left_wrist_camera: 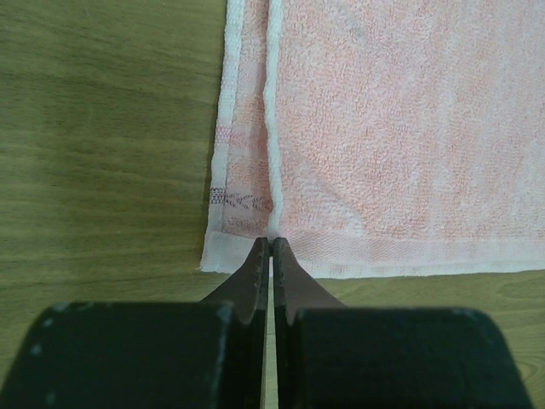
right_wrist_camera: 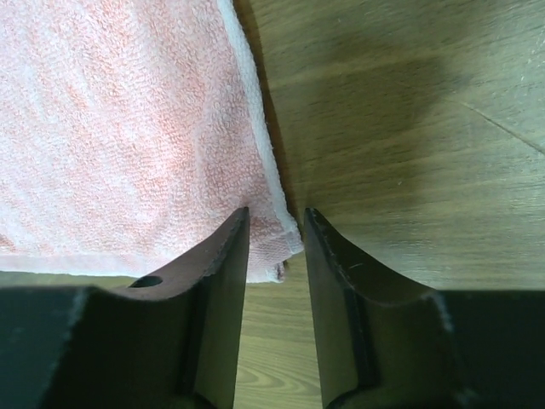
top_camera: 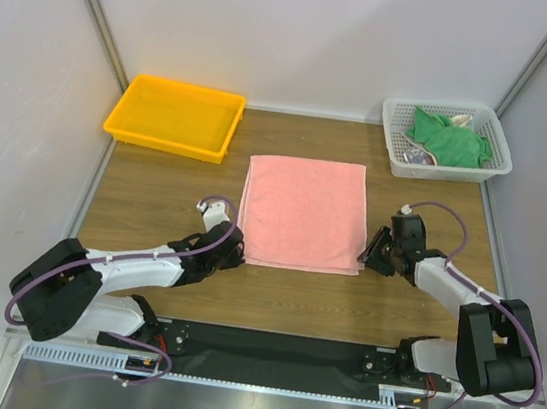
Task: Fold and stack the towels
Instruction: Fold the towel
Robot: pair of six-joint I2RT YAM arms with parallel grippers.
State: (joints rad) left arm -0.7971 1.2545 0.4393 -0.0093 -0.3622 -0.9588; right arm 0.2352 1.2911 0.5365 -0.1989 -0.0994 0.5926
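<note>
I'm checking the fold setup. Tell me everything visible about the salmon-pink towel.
The salmon-pink towel is terry cloth with paler woven hems. It lies flat and folded over on the wooden table. The shut left end effector sits at its near-left hem, and the open right end effector stands at its near-right corner.

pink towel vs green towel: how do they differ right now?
Pose: the pink towel lies folded flat, while the green towel is bunched up.
Place: the pink towel is on the table, near its middle. The green towel sits in the white mesh basket at the far right corner.
Visibility: the pink towel shows whole, but the green towel is partly hidden by the basket wall.
Shared: both are cloth.
</note>
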